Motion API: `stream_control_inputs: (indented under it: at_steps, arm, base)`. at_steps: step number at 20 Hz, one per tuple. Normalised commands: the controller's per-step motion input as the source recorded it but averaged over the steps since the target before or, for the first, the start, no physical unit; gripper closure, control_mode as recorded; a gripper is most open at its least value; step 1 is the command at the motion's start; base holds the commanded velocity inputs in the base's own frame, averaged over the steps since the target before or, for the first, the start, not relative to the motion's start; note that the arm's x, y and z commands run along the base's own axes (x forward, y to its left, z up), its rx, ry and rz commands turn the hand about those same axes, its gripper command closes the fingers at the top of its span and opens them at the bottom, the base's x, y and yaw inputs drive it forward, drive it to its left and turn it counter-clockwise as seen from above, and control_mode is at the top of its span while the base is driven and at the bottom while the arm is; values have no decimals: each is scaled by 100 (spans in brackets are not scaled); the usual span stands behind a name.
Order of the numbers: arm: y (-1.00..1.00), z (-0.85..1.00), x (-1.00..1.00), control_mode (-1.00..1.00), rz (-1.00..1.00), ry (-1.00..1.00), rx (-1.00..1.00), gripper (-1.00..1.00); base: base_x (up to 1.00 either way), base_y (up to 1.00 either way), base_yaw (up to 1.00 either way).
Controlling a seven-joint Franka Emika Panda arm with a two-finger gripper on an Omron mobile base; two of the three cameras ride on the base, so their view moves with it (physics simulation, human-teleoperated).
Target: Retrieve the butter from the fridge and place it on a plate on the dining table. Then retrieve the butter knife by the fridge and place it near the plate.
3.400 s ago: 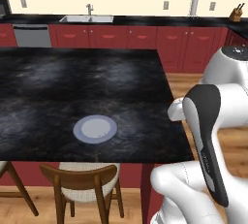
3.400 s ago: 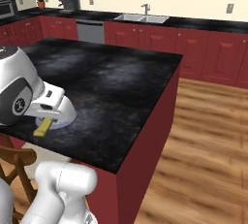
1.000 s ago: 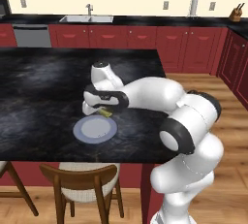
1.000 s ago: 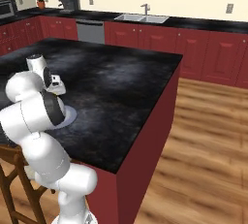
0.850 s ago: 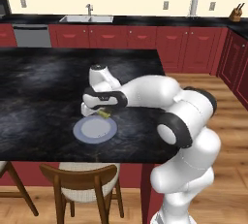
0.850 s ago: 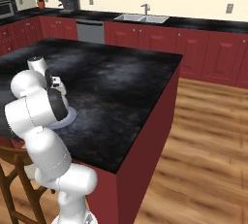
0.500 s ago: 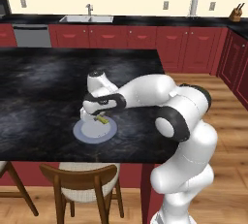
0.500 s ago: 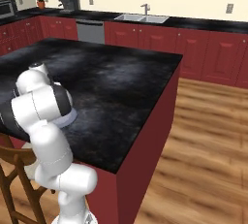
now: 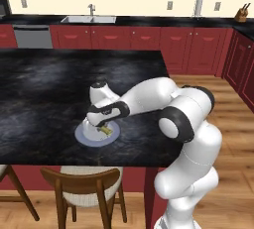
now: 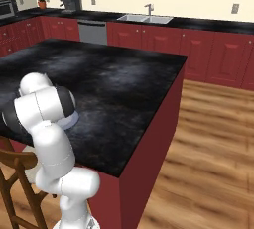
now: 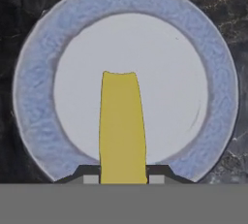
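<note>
butter (image 11: 122, 126) in pincer (image 11: 123, 178), base hidden, over plate (image 11: 34, 97)

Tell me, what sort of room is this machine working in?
A rendered home kitchen, it seems: a steel sink under a window, dark-red cabinets, and a black marbled island table with a wooden chair.

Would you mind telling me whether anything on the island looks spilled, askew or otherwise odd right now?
Nothing stands out. The gripper holds the butter low over the plate, which lies flat and whole on the dining table. No spill or damage shows on the black top.
</note>
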Motion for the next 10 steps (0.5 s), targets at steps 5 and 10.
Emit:
stream_control_inputs:
  at_steps: [5,10]
  arm:
    - [-4,-23,0,-100,-1,0,0,100]
    - [0,-23,0,-100,0,0,0,100]
  base:
    - [0,0,0]
    - [0,0,0]
